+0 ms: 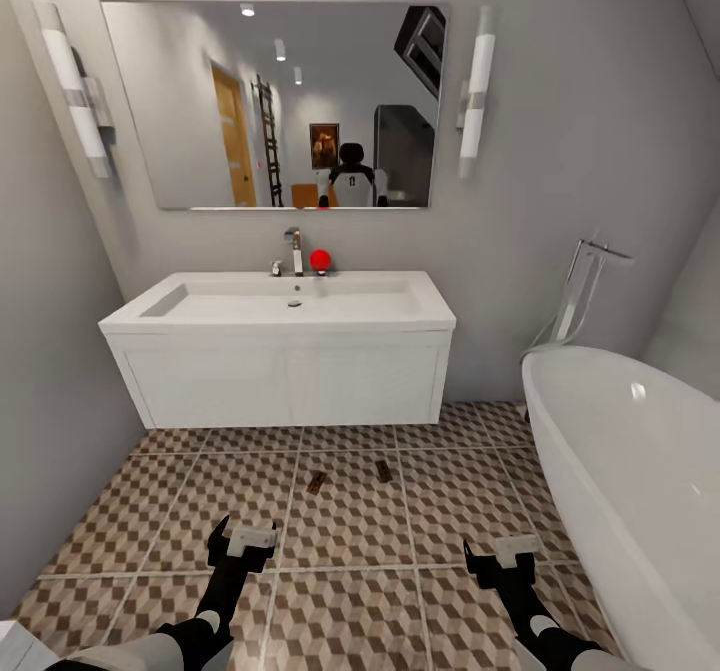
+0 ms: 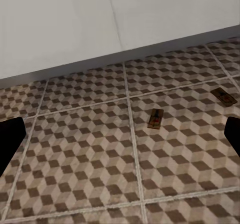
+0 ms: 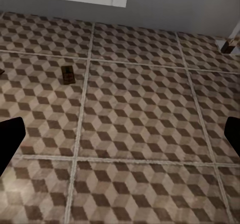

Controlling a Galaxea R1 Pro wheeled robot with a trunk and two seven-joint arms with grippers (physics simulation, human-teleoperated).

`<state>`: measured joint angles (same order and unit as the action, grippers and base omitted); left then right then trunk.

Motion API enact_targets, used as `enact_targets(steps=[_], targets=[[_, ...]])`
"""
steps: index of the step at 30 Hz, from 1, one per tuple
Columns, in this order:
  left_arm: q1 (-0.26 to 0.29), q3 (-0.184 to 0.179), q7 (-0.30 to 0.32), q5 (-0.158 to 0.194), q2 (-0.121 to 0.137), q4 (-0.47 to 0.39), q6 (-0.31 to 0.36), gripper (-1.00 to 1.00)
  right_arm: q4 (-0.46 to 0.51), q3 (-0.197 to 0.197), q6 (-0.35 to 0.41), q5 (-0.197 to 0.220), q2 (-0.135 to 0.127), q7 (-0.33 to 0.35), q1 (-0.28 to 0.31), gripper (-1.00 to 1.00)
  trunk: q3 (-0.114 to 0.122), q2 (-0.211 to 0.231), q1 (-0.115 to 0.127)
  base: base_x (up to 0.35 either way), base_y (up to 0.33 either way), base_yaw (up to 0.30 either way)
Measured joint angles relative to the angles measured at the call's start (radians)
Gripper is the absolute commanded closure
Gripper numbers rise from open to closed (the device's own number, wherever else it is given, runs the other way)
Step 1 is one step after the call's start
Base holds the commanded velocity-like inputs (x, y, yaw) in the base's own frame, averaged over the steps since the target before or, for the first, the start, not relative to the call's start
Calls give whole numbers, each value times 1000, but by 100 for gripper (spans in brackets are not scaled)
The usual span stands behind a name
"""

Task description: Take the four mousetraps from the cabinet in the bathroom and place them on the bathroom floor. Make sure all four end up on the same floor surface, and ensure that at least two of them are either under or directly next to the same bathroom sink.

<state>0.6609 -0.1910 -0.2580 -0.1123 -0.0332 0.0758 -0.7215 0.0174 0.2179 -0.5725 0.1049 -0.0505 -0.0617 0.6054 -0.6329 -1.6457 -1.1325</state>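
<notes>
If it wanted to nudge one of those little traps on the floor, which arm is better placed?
Probably the left gripper: open and empty, it hangs nearer the left mousetrap. The right gripper hangs farther from both.

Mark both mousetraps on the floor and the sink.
left mousetrap [image 1: 316, 482], head view, middle of its board.
right mousetrap [image 1: 383, 471], head view, middle of its board.
sink [image 1: 430, 303], head view, right rim of the basin.

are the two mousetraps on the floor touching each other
Apart. The head view shows the left mousetrap and the right mousetrap with patterned floor between them; the left wrist view shows the same gap.
</notes>
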Motion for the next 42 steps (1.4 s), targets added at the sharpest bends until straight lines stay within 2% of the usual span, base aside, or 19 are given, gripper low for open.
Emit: enact_targets(steps=[42], targets=[[0, 1, 0, 0, 1, 1, 0, -100, 0, 0, -1, 0, 1, 0, -7, -100, 129, 294, 161, 0, 0, 0]])
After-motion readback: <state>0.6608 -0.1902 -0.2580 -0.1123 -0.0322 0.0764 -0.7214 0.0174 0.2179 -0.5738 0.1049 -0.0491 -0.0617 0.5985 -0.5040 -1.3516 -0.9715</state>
